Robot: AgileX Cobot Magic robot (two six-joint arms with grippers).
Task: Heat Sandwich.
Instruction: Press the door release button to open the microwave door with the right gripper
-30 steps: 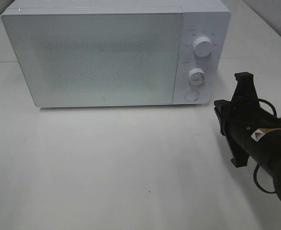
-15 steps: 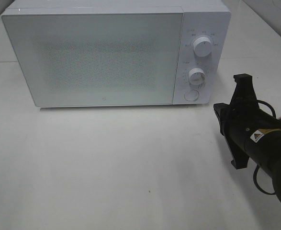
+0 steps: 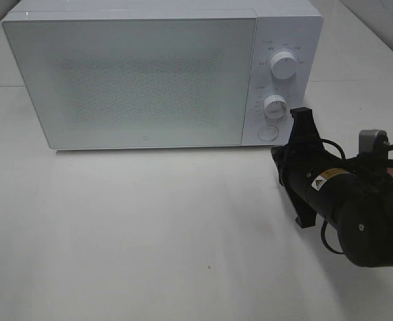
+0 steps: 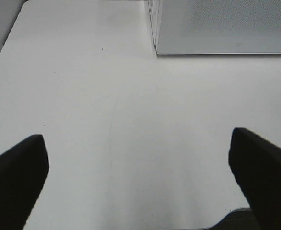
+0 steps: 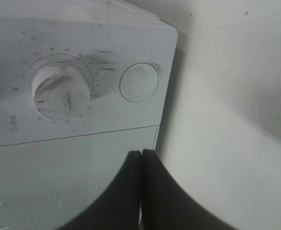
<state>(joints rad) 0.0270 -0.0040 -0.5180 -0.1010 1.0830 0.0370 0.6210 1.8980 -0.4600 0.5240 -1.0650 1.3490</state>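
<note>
1. White counter [image 3: 149, 234] comes first. Over its front left part hangs the left gripper [image 4: 138, 163], its fingers [image 4: 16, 172] spread as wide as they go and nothing between them. To me that looks parked, kept clear while the other arm works.
2. Further in, toward the counter's right side, the right gripper [image 5: 141, 160] has its jaws pressed tight together and holds nothing. Closed like that it makes one blunt tip, which I'd judge suits poking a control better than picking anything up.
3. That tip points at the lower right corner of the microwave [image 3: 136, 80], close to the round button [image 5: 138, 82] beside the lower knob [image 5: 61, 91]. I can't see it touching. My guess is that the button releases the door, which would explain the approach.
4. The microwave stands toward the back of the counter with its door [image 3: 142, 73] shut flat. Its front faces the arms, so both the door and the control panel are within reach.
5. At the top of that panel is the upper knob [image 3: 284, 67], well clear of the gripper.
6. The sandwich is nowhere in sight, neither on the counter nor in either gripper. It may be behind the speckled door, but nothing shows through, so I can't say.
</note>
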